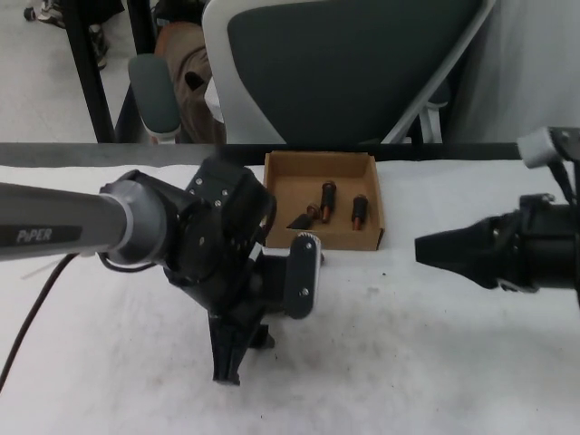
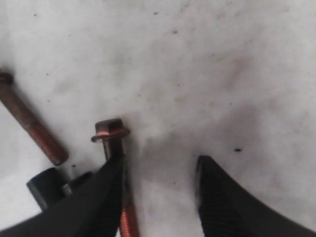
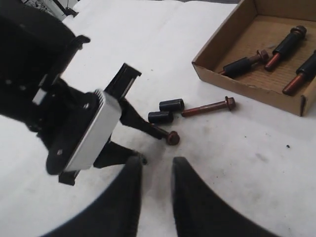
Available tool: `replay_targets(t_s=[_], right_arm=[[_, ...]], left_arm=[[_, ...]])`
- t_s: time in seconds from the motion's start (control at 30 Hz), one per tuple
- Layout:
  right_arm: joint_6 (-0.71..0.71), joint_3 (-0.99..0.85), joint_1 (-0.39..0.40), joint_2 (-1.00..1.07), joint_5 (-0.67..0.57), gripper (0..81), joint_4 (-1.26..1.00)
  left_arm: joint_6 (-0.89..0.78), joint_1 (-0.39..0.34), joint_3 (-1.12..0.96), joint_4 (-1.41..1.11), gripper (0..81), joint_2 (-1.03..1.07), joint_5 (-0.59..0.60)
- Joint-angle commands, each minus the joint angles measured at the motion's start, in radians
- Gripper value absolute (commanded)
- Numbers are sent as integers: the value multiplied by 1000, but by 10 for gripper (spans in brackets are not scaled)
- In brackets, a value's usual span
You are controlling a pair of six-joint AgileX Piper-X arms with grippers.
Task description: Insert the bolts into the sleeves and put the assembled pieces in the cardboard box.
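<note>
Left gripper (image 2: 160, 163): low over the desk (image 1: 435, 362), left of middle, pointing down. Fingers are spread with nothing pinched yet. One finger touches the shank of a loose bolt (image 2: 109, 132), so I read this as lining up to grab it.
Loose parts: second bolt (image 3: 207, 106) and two black sleeves (image 3: 171, 104) lie just beside it, near the box's front wall. All flat, none assembled.
Box (image 1: 344, 239): cardboard, at the desk's far edge about mid-width. Three finished pieces (image 1: 326, 195) lie inside, each a bolt through a sleeve.
Right gripper (image 3: 157, 163): hangs over the desk's right side, aimed at the loose parts. Fingers nearly together with a thin gap, empty. Likely there to take a sleeve.
Progress: three done, two to go, judging by the parts.
Risk: bolt sits off-centre against one finger and may roll when the fingers close.
</note>
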Motion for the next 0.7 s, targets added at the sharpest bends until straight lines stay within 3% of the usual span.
replay_targets(t_s=[0.0, 0.67], right_arm=[[-12, 34, -2, -60, -7, 210, -7], [-27, 44, -2, -80, -7, 210, -28]], left_arm=[[16, 35, -24, -14, 426, 38, -36], [-12, 44, -105, -41, 426, 86, 2]])
